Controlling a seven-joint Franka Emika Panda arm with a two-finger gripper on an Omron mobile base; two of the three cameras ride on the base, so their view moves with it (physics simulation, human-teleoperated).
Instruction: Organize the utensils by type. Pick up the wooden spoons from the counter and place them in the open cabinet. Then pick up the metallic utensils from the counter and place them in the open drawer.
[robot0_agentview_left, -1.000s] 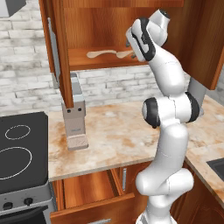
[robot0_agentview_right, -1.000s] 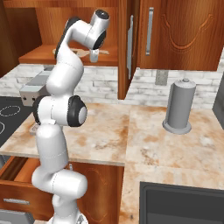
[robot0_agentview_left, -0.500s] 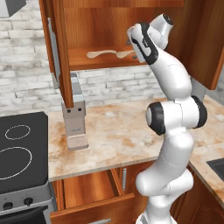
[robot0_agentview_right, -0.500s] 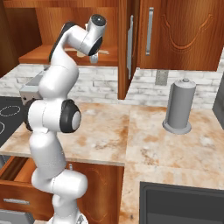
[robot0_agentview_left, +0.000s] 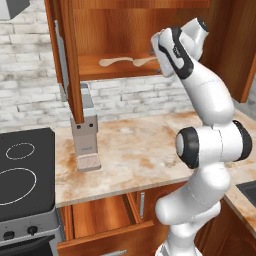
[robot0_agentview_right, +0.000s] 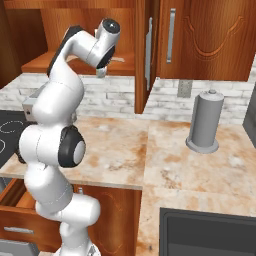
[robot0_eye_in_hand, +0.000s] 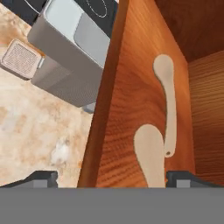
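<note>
Gripper (robot0_eye_in_hand: 112, 177) up at the open cabinet (robot0_agentview_left: 125, 30), its two finger tips (robot0_eye_in_hand: 41, 177) standing far apart at the bottom corners of the hand view, the second spoon's handle between them, ungripped: jaws spread, holding nothing.

Both wooden spoons lie on the cabinet shelf (robot0_eye_in_hand: 127, 109). The first wooden spoon (robot0_eye_in_hand: 168, 105) lies lengthwise along the shelf, bowl away from the hand. The second wooden spoon (robot0_eye_in_hand: 150, 155) lies just beside it, bowl close under the hand, handle running out of the hand view's bottom edge. From the left base view the pair (robot0_agentview_left: 127, 62) reads as one pale line nearer the shelf back.

Judgement: cabinet half of the task looks done; metallic utensils for the drawer (robot0_agentview_left: 100, 220) come next. None identifiable on the counter (robot0_agentview_left: 135, 150) in these views, only a coffee machine (robot0_agentview_left: 85, 132) and a grey paper-towel holder (robot0_agentview_right: 204, 122).

Risks from here:
- The second spoon sits close to the hand. A withdrawal that dips or swings sideways could catch it with a finger and drag it off the shelf edge
- The cabinet door (robot0_agentview_right: 142, 55) stands open close to the arm's upper links; a wide swing down could strike it
- Whether the second spoon's handle overhangs the shelf edge: cannot tell
</note>
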